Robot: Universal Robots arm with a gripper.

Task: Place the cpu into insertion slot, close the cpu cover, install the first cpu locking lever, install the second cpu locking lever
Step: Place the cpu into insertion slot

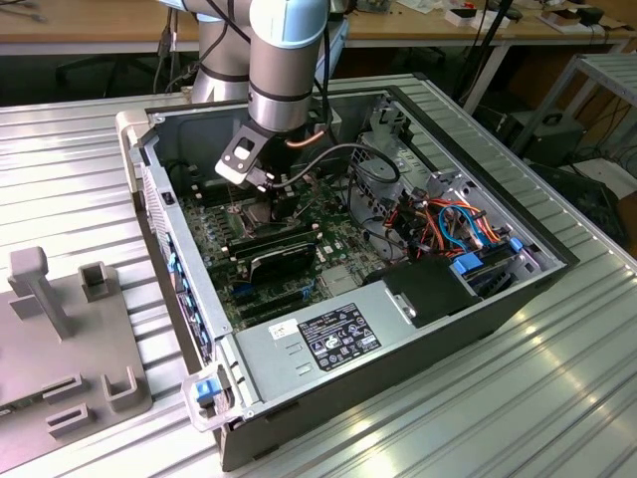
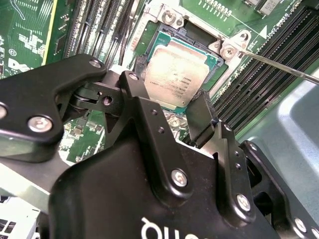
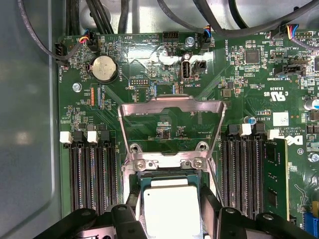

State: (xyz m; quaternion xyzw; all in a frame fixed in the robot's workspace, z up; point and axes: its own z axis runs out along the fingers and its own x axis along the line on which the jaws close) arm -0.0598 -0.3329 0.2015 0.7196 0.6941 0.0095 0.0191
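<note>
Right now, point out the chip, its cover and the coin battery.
chip [image 3: 172, 211], first wrist view, middle of metal top.
cover [image 3: 172, 101], first wrist view, frame's free edge.
coin battery [image 3: 103, 67], first wrist view, its centre.

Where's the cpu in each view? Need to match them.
Exterior view: hidden under the arm's wrist.
Second wrist view: cpu, just past the gripper.
First wrist view: cpu, beside the open cpu cover.
Shared landmark: memory slots flanking it in both wrist views.
</note>
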